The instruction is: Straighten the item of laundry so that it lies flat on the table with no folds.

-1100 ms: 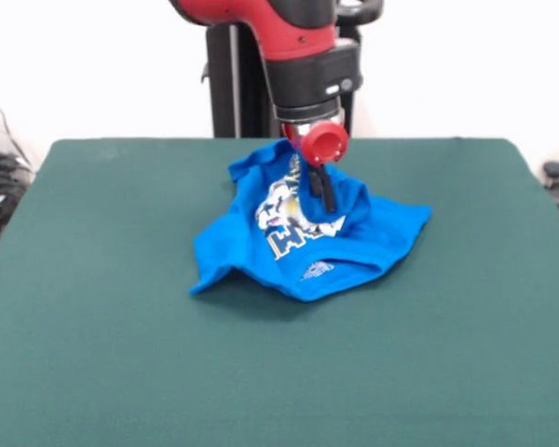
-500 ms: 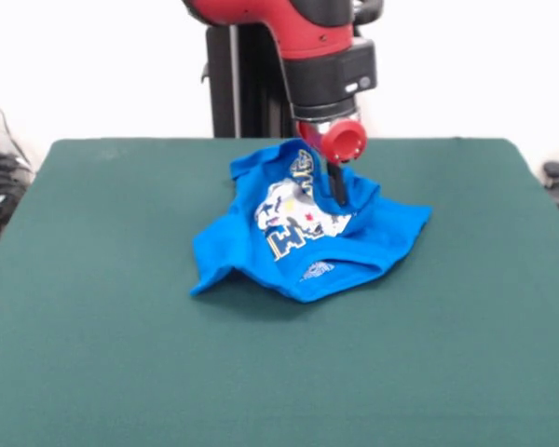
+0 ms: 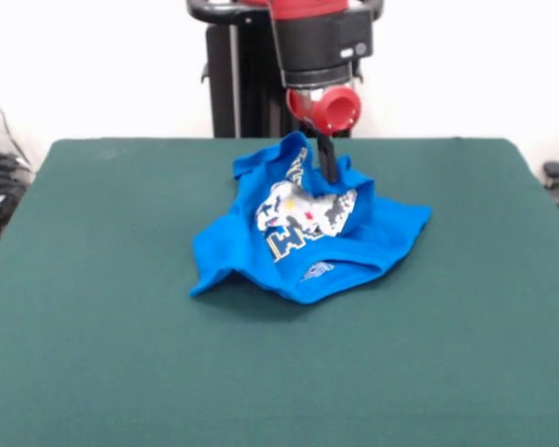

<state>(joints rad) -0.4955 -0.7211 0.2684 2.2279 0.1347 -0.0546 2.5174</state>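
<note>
Small bright blue printed T-shirt (image 3: pixel 303 233): crumpled, folded, mid-far area of dark green felt-topped table (image 3: pixel 93 354) | black two-finger gripper (image 3: pixel 327 166): pinched on raised far fold | risks: thin pinch slipping free; whole garment dragging instead of unfolding; fold dropping back doubled.

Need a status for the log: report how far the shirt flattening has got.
Done: nothing is flat; the blue T-shirt sits crumpled on the green table. In hand: the hand pinches a fold at the shirt's far edge, lifted into a peak. Left: spreading it without folds.
</note>
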